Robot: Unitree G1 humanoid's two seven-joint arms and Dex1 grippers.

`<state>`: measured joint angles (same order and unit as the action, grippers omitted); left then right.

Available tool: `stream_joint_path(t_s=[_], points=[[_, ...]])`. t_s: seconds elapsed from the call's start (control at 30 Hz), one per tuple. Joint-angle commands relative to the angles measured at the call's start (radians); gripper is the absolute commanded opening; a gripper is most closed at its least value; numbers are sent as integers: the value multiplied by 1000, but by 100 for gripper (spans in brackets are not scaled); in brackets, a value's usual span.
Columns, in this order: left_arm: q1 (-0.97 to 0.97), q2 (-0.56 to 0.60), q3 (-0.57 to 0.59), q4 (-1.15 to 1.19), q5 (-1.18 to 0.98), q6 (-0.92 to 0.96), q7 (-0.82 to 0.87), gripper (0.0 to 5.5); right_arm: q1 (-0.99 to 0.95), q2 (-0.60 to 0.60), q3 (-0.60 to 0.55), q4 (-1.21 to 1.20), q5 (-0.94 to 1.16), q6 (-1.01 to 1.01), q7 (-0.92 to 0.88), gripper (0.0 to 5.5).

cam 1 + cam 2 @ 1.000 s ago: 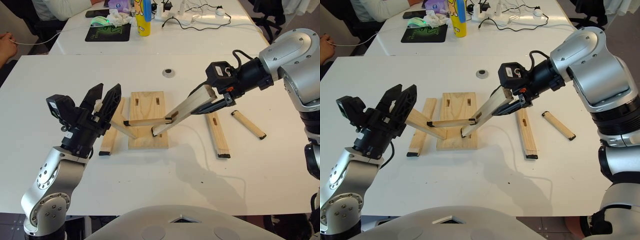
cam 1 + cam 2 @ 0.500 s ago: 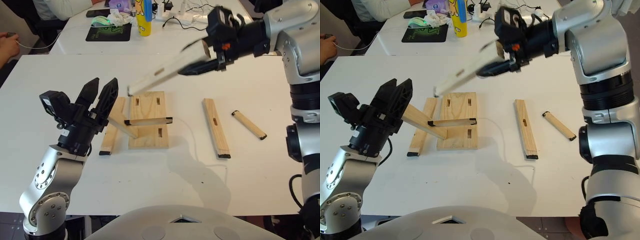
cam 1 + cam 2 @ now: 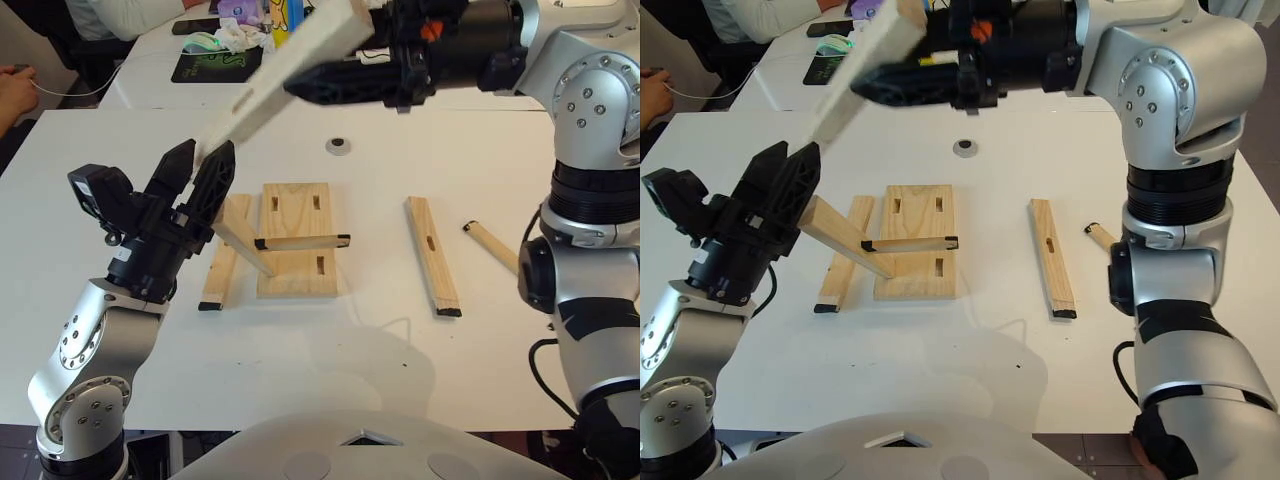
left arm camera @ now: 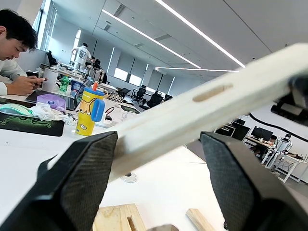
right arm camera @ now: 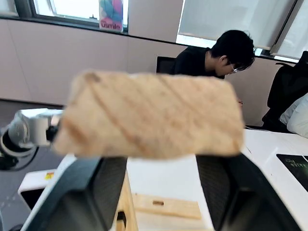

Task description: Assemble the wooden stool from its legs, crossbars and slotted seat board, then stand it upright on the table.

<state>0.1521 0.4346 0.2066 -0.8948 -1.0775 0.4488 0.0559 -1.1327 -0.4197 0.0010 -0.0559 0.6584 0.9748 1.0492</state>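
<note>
stool seat board (image 3: 296, 215): flat at mid table (image 3: 470, 360), slotted face up, so the slots stay open for the legs.
tilted leg (image 3: 845, 238): upper end sits free just below the fingers of your left gripper (image 3: 790, 165), lower end rests at the seat board's near left corner. read the slant as a way to keep its joint lifted and reachable.
joined crossbar (image 3: 300, 241): one end meets the tilted leg. it lies across the seat board with its free end at the board's right edge, on the side where a second leg would meet it.
left gripper: as far as the head views show, the fingers are empty and spread about as wide as a leg.
raised leg (image 3: 250, 105): high above the table, slanting down toward your left gripper. its lower end is near those fingertips and one slot shows on its face.
right gripper (image 3: 318, 75): closed on the raised leg's upper part, carrying it clear of the parts below.
left spare leg (image 3: 213, 282): flat, just beside the seat board's left edge, crossed by the tilted leg.
right spare leg (image 3: 432, 255): flat, apart from the board on its right, slot up.
loose crossbar (image 3: 490, 240): on the table beyond the right spare leg, partly hidden by your right arm.
step in hand: likely lining up the raised leg to mate with the joined crossbar. most of the assembly is not yet done.
caution: the long raised leg swings close to your left gripper, so mind a knock on the joint already made.
</note>
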Motion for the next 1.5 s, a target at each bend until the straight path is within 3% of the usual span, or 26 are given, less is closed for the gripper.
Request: stream_joint_path(t_s=[0.03, 0.3, 0.6, 0.73, 0.93, 1.17, 1.5], points=[[-13, 18, -4, 7, -11, 21, 6, 318, -53, 47, -54, -15, 87, 63, -74, 206], [-13, 26, 0, 5, -21, 27, 9, 318, -23, 29, -46, -42, 113, 72, -117, 206], [-5, 42, 20, 6, -46, 26, 5, 318, 63, -211, 74, 250, -163, -378, 217, 206], [-9, 51, 25, 14, -56, 30, 0, 318, 154, -306, 91, 270, -170, -434, 400, 205], [-20, 70, 34, 37, -74, 37, -17, 318, 262, -396, 115, 254, -194, -469, 539, 205], [-47, 87, 33, 72, -89, 53, -39, 318, 426, -358, 102, 145, -166, -469, 488, 205], [-90, 159, 62, 180, -137, 116, -129, 318, 586, -339, -8, -113, -37, -338, 315, 205]])
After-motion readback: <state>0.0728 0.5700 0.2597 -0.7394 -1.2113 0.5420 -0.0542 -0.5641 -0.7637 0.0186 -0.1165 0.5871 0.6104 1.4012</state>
